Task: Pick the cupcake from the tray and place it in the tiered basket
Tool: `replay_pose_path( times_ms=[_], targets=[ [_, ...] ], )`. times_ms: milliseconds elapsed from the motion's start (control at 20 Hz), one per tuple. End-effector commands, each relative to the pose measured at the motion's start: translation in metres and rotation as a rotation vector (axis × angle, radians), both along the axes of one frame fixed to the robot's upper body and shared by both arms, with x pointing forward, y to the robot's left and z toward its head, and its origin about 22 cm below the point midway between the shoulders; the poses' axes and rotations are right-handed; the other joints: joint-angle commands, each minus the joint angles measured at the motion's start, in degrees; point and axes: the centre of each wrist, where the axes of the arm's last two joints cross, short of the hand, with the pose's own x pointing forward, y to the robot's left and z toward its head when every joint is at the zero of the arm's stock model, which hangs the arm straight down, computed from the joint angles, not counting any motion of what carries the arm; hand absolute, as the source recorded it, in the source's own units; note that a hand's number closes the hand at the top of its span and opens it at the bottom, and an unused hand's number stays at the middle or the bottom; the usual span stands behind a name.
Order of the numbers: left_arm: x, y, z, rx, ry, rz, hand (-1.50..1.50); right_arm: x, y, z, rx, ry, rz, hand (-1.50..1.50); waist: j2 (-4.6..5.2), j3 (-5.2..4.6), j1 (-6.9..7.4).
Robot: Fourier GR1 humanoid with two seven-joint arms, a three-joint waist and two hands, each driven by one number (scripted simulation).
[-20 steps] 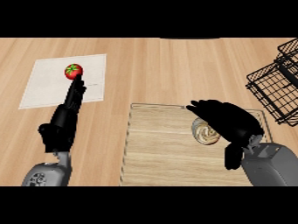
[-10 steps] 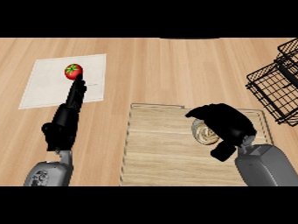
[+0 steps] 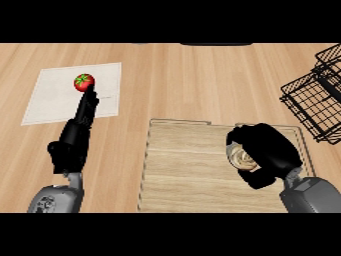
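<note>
The cupcake, pale with a swirled top, sits on the right part of the light wooden tray. My right hand curls over it from the right, thumb below it, hiding part of it. The black wire tiered basket stands at the right edge, apart from the hand. At the left my left hand stays open, fingers straight up towards a red tomato.
A white mat lies on the wooden counter at the upper left with the tomato on it. Bare counter separates the tray from the basket.
My right hand has closed its fingers round the cupcake and shifted a little to the right. The left hand has hardly moved.
</note>
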Motion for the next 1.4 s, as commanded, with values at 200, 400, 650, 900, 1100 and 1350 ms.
replay_pose_path(
  times_ms=[200,400,650,900,1100,1350],
  targets=[
    [-0.006,0.022,0.000,-0.006,0.001,0.044,0.00,-0.061,-0.147,-0.026,-0.340,0.074,-0.066,1.50,0.29,0.30,-1.85],
    [-0.007,0.008,0.001,-0.005,0.007,0.023,0.00,-0.077,-0.181,-0.016,-0.273,-0.033,-0.133,1.50,0.37,0.25,-0.82],
    [0.003,-0.003,0.005,-0.004,0.005,0.012,0.00,-0.086,-0.197,0.038,-0.204,-0.172,-0.217,1.50,0.29,0.19,-1.14],
    [-0.003,0.011,0.009,0.006,0.005,0.029,0.00,-0.082,-0.211,0.111,-0.090,-0.301,-0.282,1.50,0.12,0.15,-1.06],
    [0.000,-0.013,-0.006,-0.005,0.004,0.021,0.00,-0.092,-0.217,0.175,-0.032,-0.365,-0.285,1.50,0.19,0.11,-1.35],
    [-0.005,0.005,-0.004,0.003,-0.003,0.010,0.00,-0.107,-0.226,0.240,0.037,-0.370,-0.347,1.50,0.23,0.12,-0.78]
  ],
)
